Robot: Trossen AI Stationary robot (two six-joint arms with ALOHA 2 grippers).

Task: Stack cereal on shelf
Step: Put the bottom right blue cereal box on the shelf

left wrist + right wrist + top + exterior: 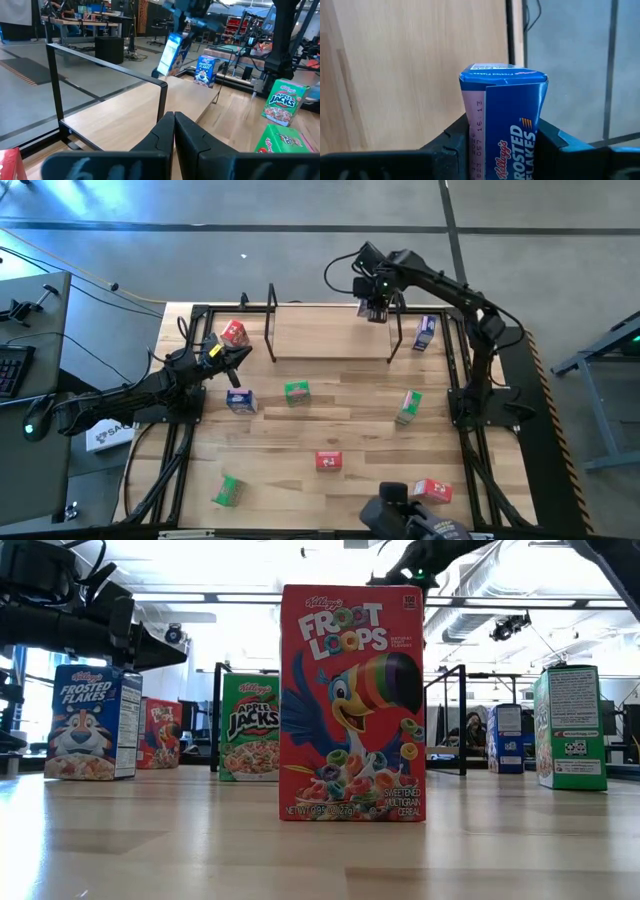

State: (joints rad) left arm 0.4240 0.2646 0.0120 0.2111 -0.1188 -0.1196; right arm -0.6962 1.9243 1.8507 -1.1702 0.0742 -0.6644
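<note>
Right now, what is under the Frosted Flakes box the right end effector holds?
Under the Frosted Flakes box in the right end effector lies the shelf's bare board. The spot directly beneath is hidden by the box.

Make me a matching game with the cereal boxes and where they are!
Things:
1. Frosted Flakes box
2. Froot Loops box
3. Apple Jacks box
4. left gripper

Places or states:
A. shut, holding nothing
B. held in the right gripper over the shelf
C. standing nearest the low camera
D. standing behind, near the shelf's black frame

Pairs: 1-B, 2-C, 3-D, 4-A
</note>
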